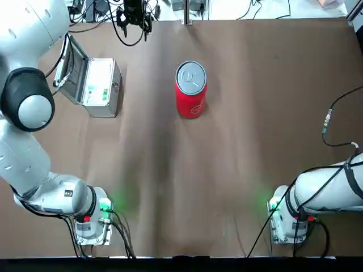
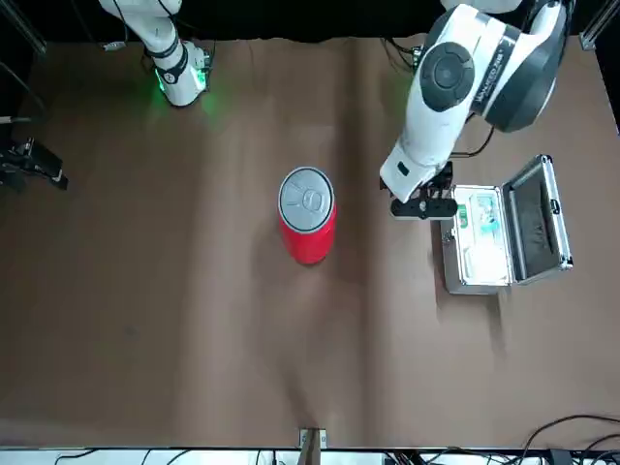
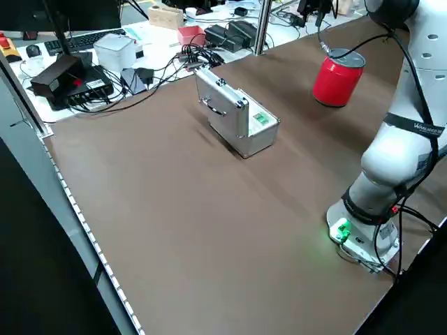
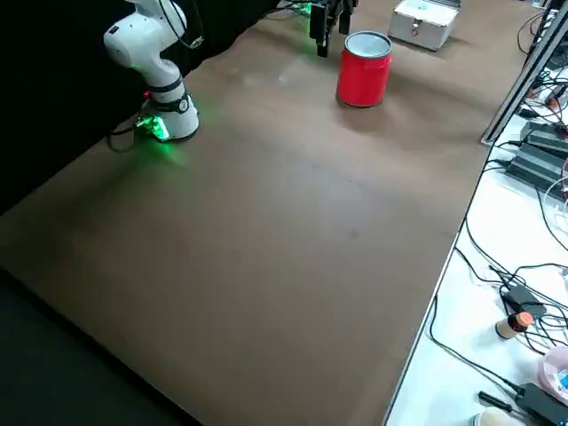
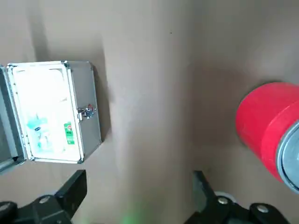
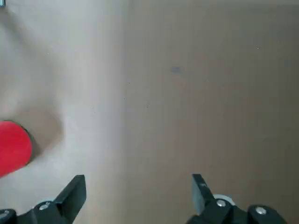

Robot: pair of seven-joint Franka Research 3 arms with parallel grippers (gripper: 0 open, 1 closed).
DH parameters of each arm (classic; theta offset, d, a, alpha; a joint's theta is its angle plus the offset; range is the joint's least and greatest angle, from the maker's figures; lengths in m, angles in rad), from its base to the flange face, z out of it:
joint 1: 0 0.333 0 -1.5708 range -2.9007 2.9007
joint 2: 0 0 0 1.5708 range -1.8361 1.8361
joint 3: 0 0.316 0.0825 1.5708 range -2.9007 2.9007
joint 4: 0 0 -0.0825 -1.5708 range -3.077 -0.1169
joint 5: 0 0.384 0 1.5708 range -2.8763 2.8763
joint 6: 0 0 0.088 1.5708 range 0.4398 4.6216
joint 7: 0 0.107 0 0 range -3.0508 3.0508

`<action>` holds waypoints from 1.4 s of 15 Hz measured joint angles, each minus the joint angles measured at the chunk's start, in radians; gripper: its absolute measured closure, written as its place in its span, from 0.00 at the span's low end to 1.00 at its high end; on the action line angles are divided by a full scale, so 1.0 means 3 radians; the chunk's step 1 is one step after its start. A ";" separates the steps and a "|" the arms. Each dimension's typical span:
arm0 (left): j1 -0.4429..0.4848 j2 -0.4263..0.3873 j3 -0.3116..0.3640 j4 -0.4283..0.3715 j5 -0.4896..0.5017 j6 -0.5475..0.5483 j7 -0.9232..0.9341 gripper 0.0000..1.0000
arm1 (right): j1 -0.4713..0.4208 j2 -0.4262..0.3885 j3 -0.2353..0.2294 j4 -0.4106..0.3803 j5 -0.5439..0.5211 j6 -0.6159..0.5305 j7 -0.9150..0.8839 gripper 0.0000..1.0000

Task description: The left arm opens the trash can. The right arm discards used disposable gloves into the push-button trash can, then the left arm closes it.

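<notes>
Trash can (image 1: 190, 89) mid-table, lid shut

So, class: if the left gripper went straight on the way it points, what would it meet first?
Probably bare table: the left gripper points down between the metal box and the red can, touching neither.

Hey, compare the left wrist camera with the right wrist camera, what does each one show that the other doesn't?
Only the left wrist view shows the silver metal box, lid swung open, white tray with a green label inside, plus the trash can's grey lid edge. Only the right wrist view shows a wide stretch of bare brown table on the far side from the can. Both show part of the red trash can and an open gripper held above the table: the left gripper and the right gripper. Neither shows any gloves.
</notes>
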 joint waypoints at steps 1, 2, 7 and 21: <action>0.0008 -0.0014 0.0005 0.0000 0.0000 -0.0024 0.0000 0.00 | 0.0000 0.0000 0.0000 0.0006 0.0000 0.0003 -0.0001 0.00; 0.0034 -0.0031 0.0005 0.0000 0.0000 -0.0060 0.0000 0.01 | 0.0000 0.0000 0.0000 0.0021 0.0000 0.0006 -0.0003 0.00; 0.0396 -0.0186 -0.0006 0.0010 -0.0074 -0.0218 0.0314 0.00 | 0.0009 0.0000 0.0007 0.0078 -0.0003 0.0035 -0.0008 0.00; 0.0635 -0.0542 0.1148 0.0114 -0.0668 -0.0246 0.1666 0.00 | 0.0005 0.0024 0.0000 0.0080 -0.0003 0.0094 -0.0010 0.00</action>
